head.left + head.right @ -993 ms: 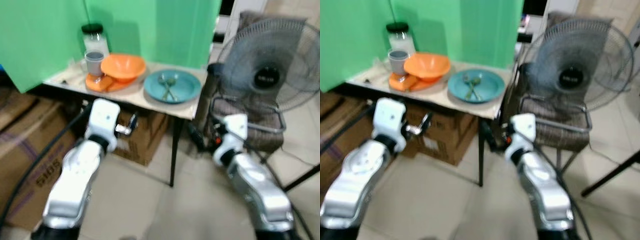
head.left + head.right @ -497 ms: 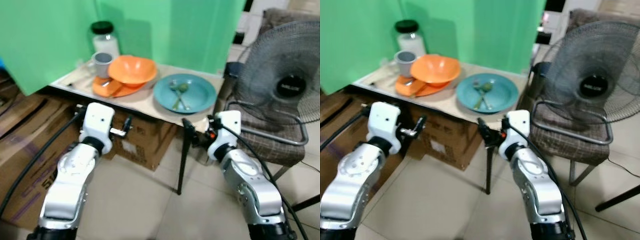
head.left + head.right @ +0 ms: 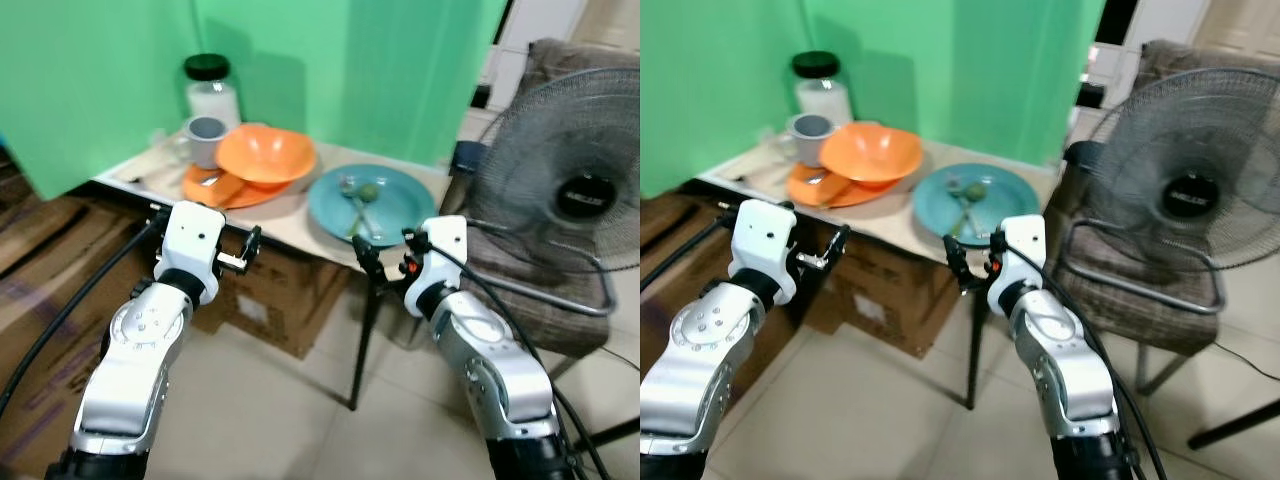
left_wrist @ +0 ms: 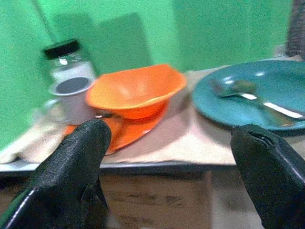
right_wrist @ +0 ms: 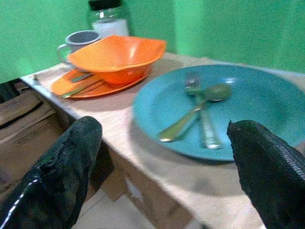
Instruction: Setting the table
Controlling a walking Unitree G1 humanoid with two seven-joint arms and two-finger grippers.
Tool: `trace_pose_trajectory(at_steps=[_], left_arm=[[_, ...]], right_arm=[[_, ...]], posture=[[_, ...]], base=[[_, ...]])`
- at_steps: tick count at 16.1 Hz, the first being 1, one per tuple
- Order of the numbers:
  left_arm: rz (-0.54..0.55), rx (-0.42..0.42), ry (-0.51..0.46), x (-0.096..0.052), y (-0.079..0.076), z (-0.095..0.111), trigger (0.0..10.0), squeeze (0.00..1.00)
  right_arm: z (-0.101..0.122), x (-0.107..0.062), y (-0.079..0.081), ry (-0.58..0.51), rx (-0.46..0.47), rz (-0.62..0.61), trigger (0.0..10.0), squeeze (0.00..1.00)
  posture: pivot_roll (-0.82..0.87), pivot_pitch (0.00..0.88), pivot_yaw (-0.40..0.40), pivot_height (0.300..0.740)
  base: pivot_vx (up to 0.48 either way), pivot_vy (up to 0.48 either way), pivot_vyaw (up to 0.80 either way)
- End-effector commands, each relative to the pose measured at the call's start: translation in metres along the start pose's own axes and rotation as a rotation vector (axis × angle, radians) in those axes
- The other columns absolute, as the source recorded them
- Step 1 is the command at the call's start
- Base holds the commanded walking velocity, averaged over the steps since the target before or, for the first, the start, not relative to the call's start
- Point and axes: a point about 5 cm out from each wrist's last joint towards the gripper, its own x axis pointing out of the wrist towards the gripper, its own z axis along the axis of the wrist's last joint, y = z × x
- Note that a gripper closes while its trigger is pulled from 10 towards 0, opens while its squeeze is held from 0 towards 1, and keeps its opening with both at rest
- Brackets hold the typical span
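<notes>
Teal plate [image 5: 248, 105] with fork, spoon — just ahead of right tool [image 5: 162, 157], fingers spread.

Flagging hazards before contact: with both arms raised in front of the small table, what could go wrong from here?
1. The blue plate sits close to the table's near edge, fork and spoon loose on it; the open right gripper, just below that edge, could bump the plate or scatter the cutlery.
2. The orange bowl rests on an orange plate beside the grey mug and jar; the open left gripper may knock a neighbour.
</notes>
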Motion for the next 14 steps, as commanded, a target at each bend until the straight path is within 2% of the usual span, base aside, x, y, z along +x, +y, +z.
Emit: trace_pose_trajectory(at_steps=[1,6,7,11,14], left_arm=[[-0.024,-0.003,-0.002,0.001,-0.005,0.001,10.0,0.0],[-0.037,0.001,0.007,0.0,-0.005,0.0,10.0,0.0],[-0.039,0.004,0.009,0.001,-0.004,-0.001,10.0,0.0],[-0.042,0.013,0.014,0.002,-0.001,-0.001,10.0,0.0],[-0.037,0.02,0.019,0.002,0.0,-0.002,10.0,0.0]], right_arm=[[-0.002,0.0,-0.005,0.017,-0.011,-0.017,10.0,0.0],[-0.002,0.002,-0.004,0.036,-0.03,-0.021,10.0,0.0],[-0.002,0.003,-0.006,0.04,-0.028,-0.032,10.0,0.0],[0.008,0.01,-0.005,0.014,0.009,-0.029,10.0,0.0],[0.005,0.018,-0.007,0.074,-0.02,-0.066,10.0,0.0]], posture=[[0.12,0.0,-0.001,0.74],[0.11,0.0,0.014,0.74],[0.11,0.0,0.02,0.74],[0.11,0.0,0.023,0.74],[0.11,0.0,0.016,0.74]], base=[[0.307,0.0,0.0],[0.308,0.0,0.0],[0.307,0.0,0.66],[0.309,0.0,0.15],[0.308,0.0,0.0]])
